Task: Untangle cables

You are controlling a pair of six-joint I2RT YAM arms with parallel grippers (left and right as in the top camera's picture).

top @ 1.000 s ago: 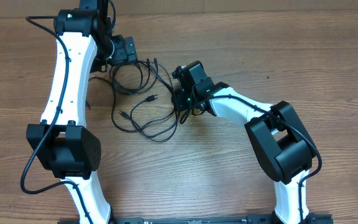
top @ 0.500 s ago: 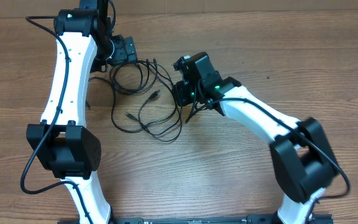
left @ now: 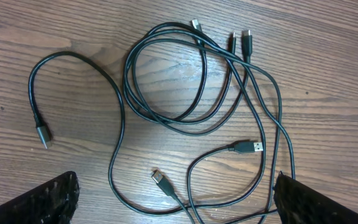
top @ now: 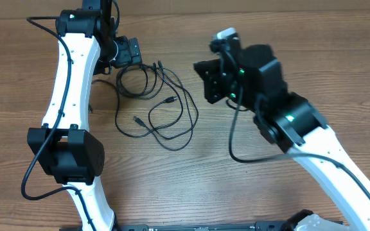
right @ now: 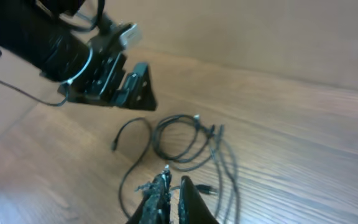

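A bare wood-grain table (top: pixel 191 186) carries everything here. The right gripper (right: pixel 171 190) hangs high above it, fingers pinched almost together with nothing visible between them, apparently lifted clear so the tangle lies open to view. The left gripper (left: pixel 178 200) hovers over the far side, fingers spread wide, seemingly poised to come down on a strand. Below them the cables (top: pixel 159 106) lie slack on the wood, touched by neither arm. Round loops overlap at the far side and longer strands trail nearer. A silvery plug (left: pixel 253 147) lies free among them, and the crossings are not yet undone.
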